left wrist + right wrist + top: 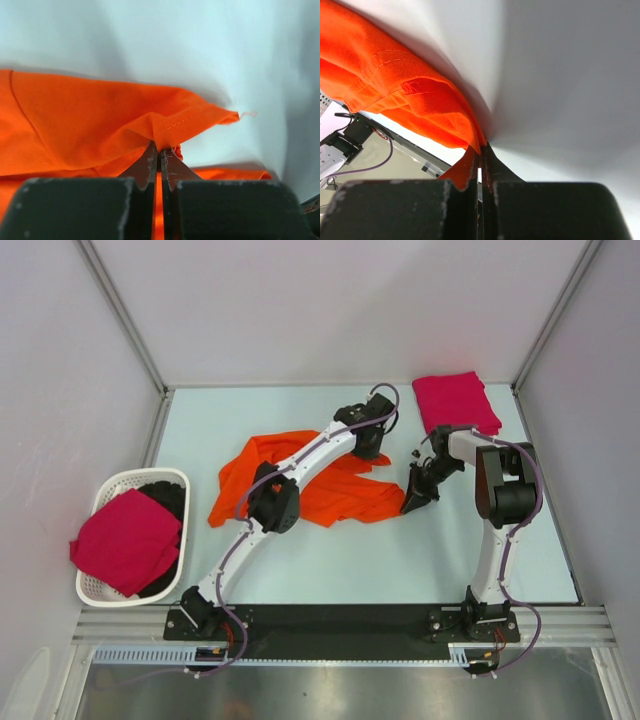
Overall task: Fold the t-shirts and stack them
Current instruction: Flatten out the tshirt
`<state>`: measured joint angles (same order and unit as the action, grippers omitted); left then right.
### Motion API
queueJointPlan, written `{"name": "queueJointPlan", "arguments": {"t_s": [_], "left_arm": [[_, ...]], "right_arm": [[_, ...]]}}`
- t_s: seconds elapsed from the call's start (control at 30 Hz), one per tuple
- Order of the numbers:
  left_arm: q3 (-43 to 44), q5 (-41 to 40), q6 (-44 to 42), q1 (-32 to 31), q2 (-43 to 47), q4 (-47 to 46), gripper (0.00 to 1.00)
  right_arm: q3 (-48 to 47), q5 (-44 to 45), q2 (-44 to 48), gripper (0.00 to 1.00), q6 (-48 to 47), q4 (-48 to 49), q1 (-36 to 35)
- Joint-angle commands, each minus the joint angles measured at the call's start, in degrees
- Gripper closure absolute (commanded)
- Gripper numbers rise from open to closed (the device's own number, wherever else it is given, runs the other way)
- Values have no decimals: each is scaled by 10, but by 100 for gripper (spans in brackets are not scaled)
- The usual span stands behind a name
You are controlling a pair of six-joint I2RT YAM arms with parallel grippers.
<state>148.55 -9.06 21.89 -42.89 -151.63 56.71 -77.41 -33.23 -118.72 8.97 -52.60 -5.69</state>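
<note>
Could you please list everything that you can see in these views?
orange shirt: one, orange, crumpled mid-table, pinched by both grippers
folded shirt: one, crimson-pink, far right corner of the table
loose shirt: one, crimson-pink, draped over the basket
basket: one, white, at the table's left edge
dark contents: count unclear, black, inside the basket
table: one, pale blue-green, under it all
left gripper: one, black, shut on the orange shirt's hem
right gripper: one, black, shut on the orange shirt's edge
</note>
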Motion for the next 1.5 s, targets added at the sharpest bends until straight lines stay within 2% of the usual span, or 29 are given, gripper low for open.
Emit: {"name": "queueJointPlan", "arguments": {"t_s": [0.0, 0.27, 0.4, 0.53, 0.6, 0.7, 0.9, 1.03, 1.2, 1.33, 1.47], "left_arm": [[3, -9, -2, 18, 3, 0, 100], [-1, -18, -13, 44, 83, 3, 100], [-5, -44, -29, 62, 184, -8, 100], [-39, -68, -39, 95, 284, -21, 100], [-51, -77, -46, 123, 320, -26, 100], [-45, -85, -55, 167, 386, -30, 100], [-32, -27, -39, 288, 481, -49, 100], [-40, -3, -30, 344, 541, -54, 100], [-79, 3, -31, 351, 638, -56, 100], [-99, -3, -42, 352, 710, -33, 100], [-94, -4, -48, 351, 770, 16, 100]], "right_arm": [[-6, -6, 19, 100, -2, 11, 3], [-27, 7, 67, 100, -3, 12, 2], [-98, 57, 110, 100, -6, -12, -8], [-214, 154, 132, 100, -7, -36, -17], [-302, 197, 136, 100, -4, -41, -20], [-402, 254, 136, 100, 0, -16, -20], [-589, 356, 95, 100, -14, 6, -29], [-590, 383, 127, 100, -30, 31, -41], [-576, 424, 198, 100, -71, 87, -75], [-512, 453, 281, 100, -108, 116, -123], [-416, 472, 419, 100, -135, 152, -160]]}}
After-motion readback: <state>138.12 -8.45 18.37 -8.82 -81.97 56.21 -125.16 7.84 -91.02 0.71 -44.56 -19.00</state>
